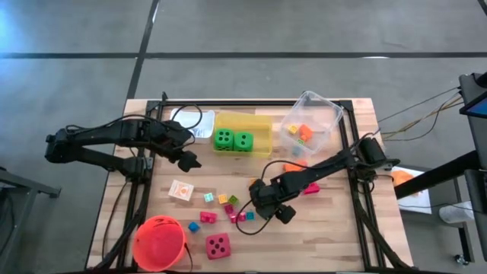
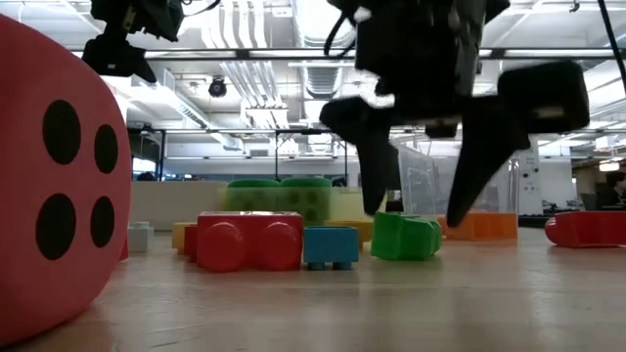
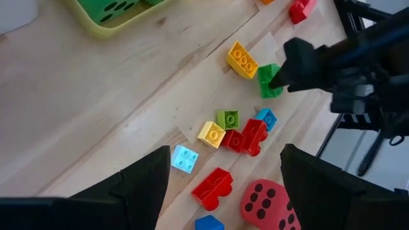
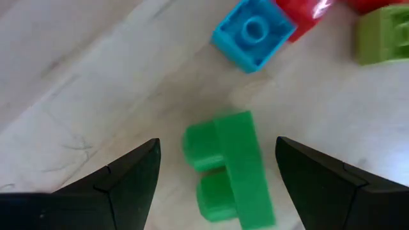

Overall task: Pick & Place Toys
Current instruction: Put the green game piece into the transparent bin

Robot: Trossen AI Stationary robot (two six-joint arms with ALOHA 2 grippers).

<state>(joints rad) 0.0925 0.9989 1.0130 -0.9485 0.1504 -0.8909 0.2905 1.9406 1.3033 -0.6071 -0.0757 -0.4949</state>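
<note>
The wooden counter [image 1: 342, 228] stood on a grey floor, and behind it, in the low view, a large hall with ceiling lights was visible. I had the right gripper [image 4: 217, 172] low over the counter, its fingers spread wide on both sides of a green block [image 4: 231, 167] and not yet touching it. In the low view the two dark fingers [image 2: 370, 156] came down just behind this block [image 2: 407, 237]. So I judged the step was the approach for the pick of this one block; nothing was held yet.

The left gripper [image 3: 220, 185] waited higher, over the left side of the counter, open and empty. Two green dice [image 1: 233, 140] already lay in the yellow bin [image 1: 259, 122], and some small blocks were in the clear bin [image 1: 323, 106]. The other blocks [image 1: 221, 202] lay loose in the middle, a white card [image 1: 180, 189] to their left, and the pink-red die [image 1: 218, 245] sat beside the orange-red bucket [image 1: 159, 242].

For the next move I thought the right gripper needed to descend a little more, stay centred on the block, then close and lift. The blue block [image 4: 253, 33] lay near, so the fingers should not push it.
</note>
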